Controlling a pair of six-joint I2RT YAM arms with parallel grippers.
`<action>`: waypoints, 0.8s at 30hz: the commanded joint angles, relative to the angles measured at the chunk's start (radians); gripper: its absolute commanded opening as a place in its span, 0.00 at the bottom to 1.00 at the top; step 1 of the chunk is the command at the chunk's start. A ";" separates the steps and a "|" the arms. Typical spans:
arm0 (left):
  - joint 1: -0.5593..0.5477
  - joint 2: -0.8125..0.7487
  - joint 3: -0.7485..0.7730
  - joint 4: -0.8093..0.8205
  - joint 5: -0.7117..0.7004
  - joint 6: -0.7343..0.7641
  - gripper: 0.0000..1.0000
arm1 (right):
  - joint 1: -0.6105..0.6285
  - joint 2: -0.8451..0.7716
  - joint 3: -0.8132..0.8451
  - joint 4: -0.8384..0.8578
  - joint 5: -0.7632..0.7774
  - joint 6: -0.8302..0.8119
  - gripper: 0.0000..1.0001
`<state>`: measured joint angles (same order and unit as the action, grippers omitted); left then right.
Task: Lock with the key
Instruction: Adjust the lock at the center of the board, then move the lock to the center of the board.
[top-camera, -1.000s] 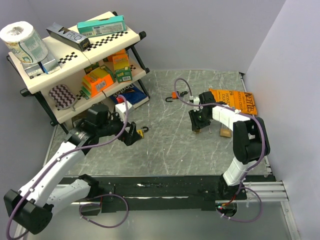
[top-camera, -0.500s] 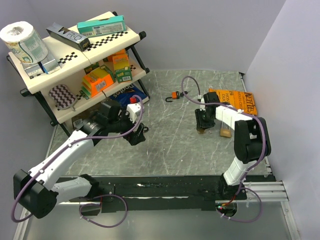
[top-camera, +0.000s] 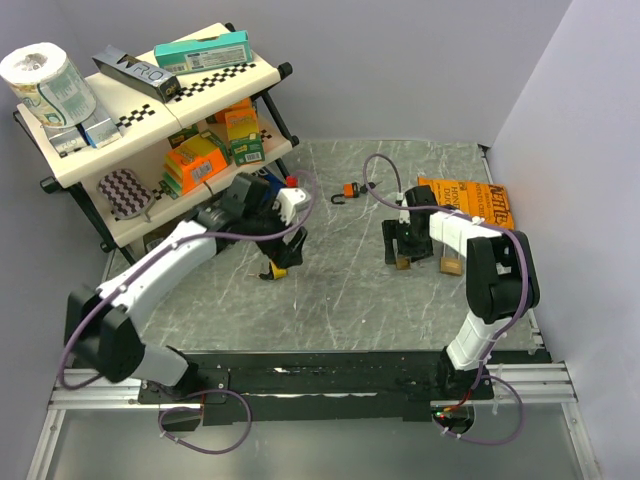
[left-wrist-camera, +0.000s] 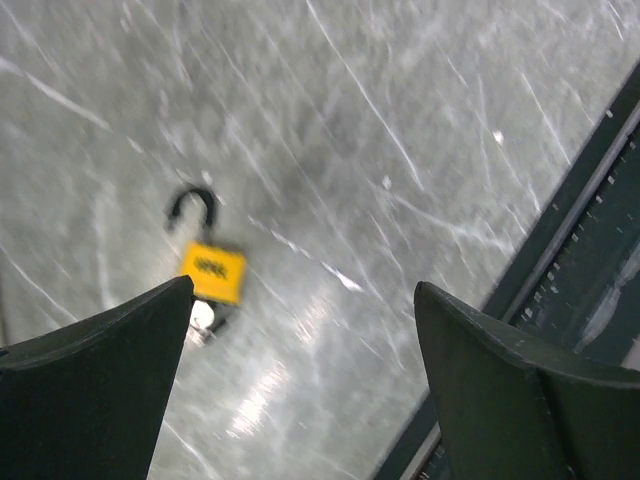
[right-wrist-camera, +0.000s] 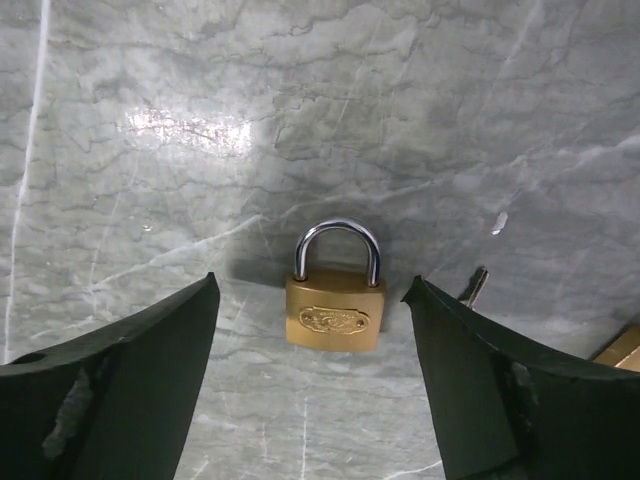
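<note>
a: what differs from a second ago?

b: the left arm has swung further in over the table (top-camera: 340, 290). its left gripper (top-camera: 285, 250) now hangs above a yellow padlock (top-camera: 277, 270), fingers spread wide, holding nothing. the right gripper (top-camera: 408, 245) has let its fingers out wider and grips nothing either.

a: and the lock?

b: a brass padlock (right-wrist-camera: 335, 310) lies flat on the grey marbled top, between the right fingers (right-wrist-camera: 110, 390) but clear of both. its steel shackle sits in the body at both ends, and the face bears an oval stamp. a thin metal tip just to its right may be the key (right-wrist-camera: 478, 285); i cannot tell for sure.

a: what else is about?

b: the yellow one has a black shackle, blurred in the left wrist view. an orange padlock (top-camera: 350, 190) lies further back, an orange packet (top-camera: 470, 200) sits near the right wall, and a shelf rack (top-camera: 255, 75) of boxes with a toilet roll (top-camera: 45, 80) stands back left. nothing lies over the brass lock.
</note>
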<state>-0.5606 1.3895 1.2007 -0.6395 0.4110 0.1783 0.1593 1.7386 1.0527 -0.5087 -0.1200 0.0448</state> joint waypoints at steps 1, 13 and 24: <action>0.001 0.089 0.138 -0.040 0.018 0.085 0.96 | -0.006 -0.037 0.006 -0.013 -0.012 0.020 0.87; 0.021 0.662 0.748 -0.028 0.022 0.161 0.96 | 0.000 -0.348 -0.048 0.070 -0.076 -0.022 0.99; 0.039 0.977 0.962 0.227 -0.129 -0.089 0.88 | -0.023 -0.435 -0.065 0.084 -0.059 -0.031 1.00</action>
<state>-0.5316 2.3337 2.1174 -0.5541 0.3401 0.1944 0.1535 1.3205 0.9916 -0.4492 -0.1783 0.0135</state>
